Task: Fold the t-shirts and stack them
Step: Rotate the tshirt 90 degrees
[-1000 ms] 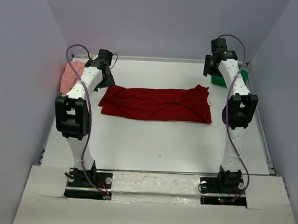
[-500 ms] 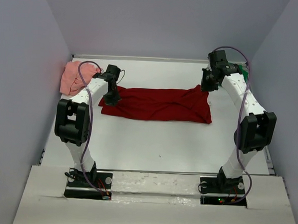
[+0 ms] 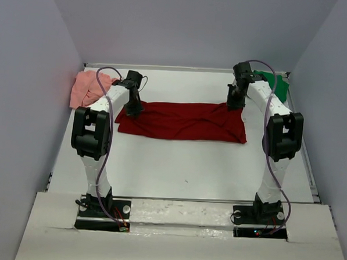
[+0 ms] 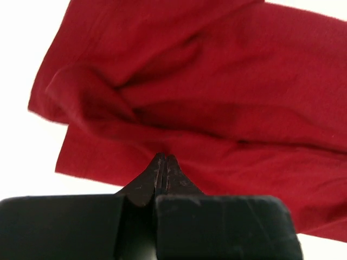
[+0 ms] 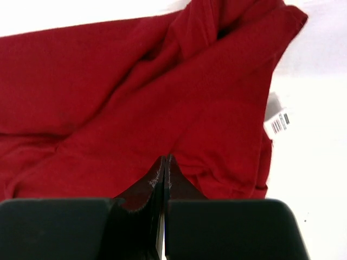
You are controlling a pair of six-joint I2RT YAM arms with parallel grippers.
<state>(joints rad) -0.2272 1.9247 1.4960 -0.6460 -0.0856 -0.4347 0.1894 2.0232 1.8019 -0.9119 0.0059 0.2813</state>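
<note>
**Both grippers shut and empty above the red shirt's ends**

At far left, the salmon-pink t-shirt (image 3: 85, 88) lies bunched on the table (image 3: 183, 165). My left gripper (image 3: 134, 109) is shut and empty just above the left end of the dark red t-shirt (image 3: 183, 120), whose long axis runs left to right between the arms. My right gripper (image 3: 233, 104), jaws pressed together, hovers empty over its right end. The bright green t-shirt (image 3: 273, 84) sits far right. I see no container.

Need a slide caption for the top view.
Left pincer and right pincer hover shut and empty over the ends of the dark red t-shirt; pink t-shirt, green t-shirt aside.
</note>
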